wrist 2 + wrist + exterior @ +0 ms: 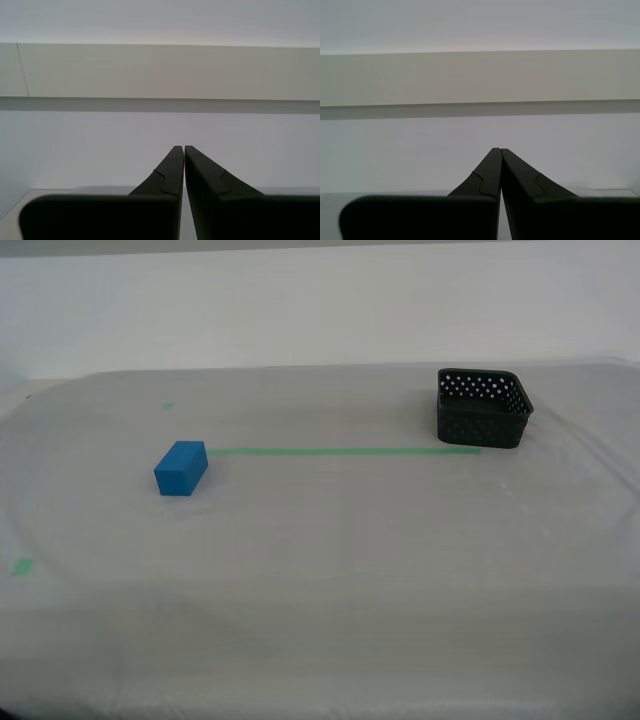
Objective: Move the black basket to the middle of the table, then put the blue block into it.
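Whitish-grey cloth table [330, 580], green tape line [345, 451] across. Black basket [482, 409] far, exterior view's right, at line's end. Blue block [180, 468] at other end. My first gripper [499, 150], my second gripper [183, 147]: jaws closed, empty. No legible writing.

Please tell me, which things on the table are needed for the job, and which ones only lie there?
Needed:
- small square black perforated plastic basket
- small bright-blue rectangular block
- whitish-grey cloth-covered table

Only lying there:
- thin green tape line
- small green tape marks
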`<state>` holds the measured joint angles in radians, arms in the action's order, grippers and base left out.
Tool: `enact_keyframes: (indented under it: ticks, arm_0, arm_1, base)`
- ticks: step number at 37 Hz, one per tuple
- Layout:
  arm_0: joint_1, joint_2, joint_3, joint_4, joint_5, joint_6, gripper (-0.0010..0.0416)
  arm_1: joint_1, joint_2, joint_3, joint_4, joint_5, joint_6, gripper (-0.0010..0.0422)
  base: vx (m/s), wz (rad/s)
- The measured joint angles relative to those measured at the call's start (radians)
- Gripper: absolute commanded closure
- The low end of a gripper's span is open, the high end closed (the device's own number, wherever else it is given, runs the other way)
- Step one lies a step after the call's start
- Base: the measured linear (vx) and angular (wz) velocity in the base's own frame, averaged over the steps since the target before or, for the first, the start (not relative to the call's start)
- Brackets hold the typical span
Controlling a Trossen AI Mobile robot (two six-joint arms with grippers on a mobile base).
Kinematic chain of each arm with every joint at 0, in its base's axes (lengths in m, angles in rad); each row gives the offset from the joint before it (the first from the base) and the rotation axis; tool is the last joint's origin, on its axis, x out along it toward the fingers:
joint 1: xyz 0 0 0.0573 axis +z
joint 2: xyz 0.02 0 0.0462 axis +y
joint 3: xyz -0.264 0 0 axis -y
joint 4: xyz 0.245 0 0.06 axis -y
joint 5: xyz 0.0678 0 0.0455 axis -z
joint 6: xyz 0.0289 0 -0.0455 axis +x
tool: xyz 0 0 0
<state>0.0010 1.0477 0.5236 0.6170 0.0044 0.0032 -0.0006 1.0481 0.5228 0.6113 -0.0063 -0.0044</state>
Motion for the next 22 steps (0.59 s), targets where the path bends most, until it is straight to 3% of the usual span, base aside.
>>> enact_keyframes:
  ticks: [22]
  arm_0:
    - [0.000, 0.000, 0.000, 0.000, 0.000, 0.000, 0.0406]
  arm_1:
    - [0.000, 0.000, 0.000, 0.000, 0.000, 0.000, 0.0412]
  base:
    - [0.000, 0.000]
